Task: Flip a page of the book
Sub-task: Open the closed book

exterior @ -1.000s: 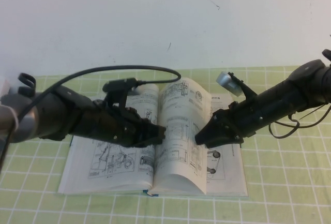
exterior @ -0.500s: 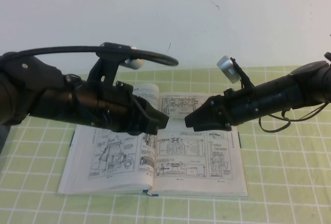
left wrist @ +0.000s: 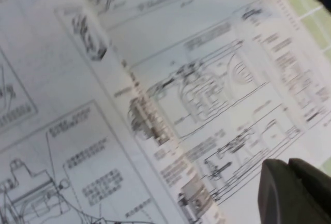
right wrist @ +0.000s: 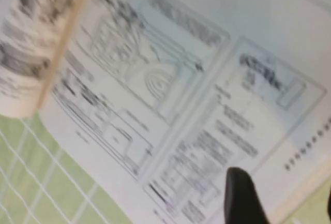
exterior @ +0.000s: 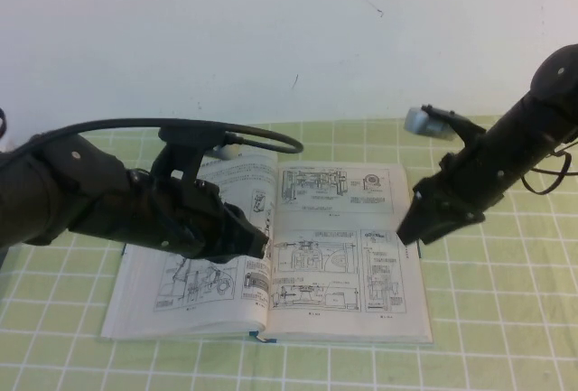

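Note:
The book (exterior: pixel 149 311) lies open on the cloth. The page (exterior: pixel 334 256) with framed machine drawings lies flat as its right-hand face; it also shows in the left wrist view (left wrist: pixel 222 105) and the right wrist view (right wrist: pixel 170 94). My left gripper (exterior: pixel 262 245) hovers over the left-hand face close to the spine, its fingers (left wrist: pixel 282 193) shut together and holding nothing. My right gripper (exterior: pixel 408 233) is at the book's right edge, open and empty, with one finger (right wrist: pixel 240 198) over the page's outer margin.
A green checked tablecloth (exterior: pixel 506 319) covers the table and reaches past the book on every side. A white wall (exterior: pixel 271 39) stands behind it. The left arm's cable (exterior: pixel 226 125) arcs above the book's far left corner.
The page that stood arched over the right half now lies flat. My right gripper has drawn back right to the book's edge. My left gripper has shifted slightly left.

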